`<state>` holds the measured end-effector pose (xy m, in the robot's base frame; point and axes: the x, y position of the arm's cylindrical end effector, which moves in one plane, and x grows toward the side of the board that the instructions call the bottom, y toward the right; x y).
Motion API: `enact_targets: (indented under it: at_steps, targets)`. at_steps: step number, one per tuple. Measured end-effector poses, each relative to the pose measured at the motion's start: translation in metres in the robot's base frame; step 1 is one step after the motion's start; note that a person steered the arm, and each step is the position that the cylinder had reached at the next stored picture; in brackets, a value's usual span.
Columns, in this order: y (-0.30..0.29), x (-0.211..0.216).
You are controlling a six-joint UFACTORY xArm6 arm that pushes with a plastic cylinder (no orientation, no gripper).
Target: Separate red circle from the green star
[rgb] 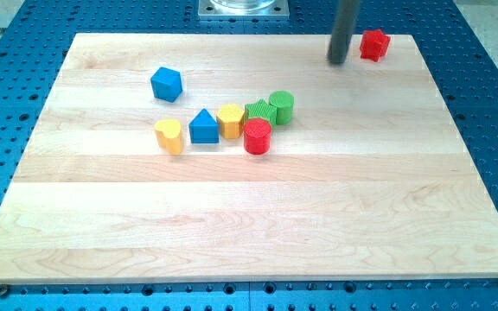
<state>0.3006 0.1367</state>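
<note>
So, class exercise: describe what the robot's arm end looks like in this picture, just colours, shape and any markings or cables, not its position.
Only the rod shows: a straight, smooth cylinder, dark grey to black, with a faint lighter sheen along one side. It runs out of the view's top and ends bluntly at my tip. No cables, labels or markings are visible on it. The rest of the arm is out of view.

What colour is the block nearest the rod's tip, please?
Red: the red block sits just to the view's right of my tip, seen in the camera view.

The red circle [257,136] touches the green star [258,111]; the tip [338,61] stands well apart from it, toward the view's top right.
</note>
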Motion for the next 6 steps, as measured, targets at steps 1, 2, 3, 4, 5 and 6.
enact_targets:
  at_steps: [1,2,3,4,5,6]
  targets:
    - [-0.008,0.133]
    - [-0.122,0.184]
    - [-0.206,0.158]
    - [-0.098,0.124]
    - [-0.14,0.13]
    - [-0.152,0.199]
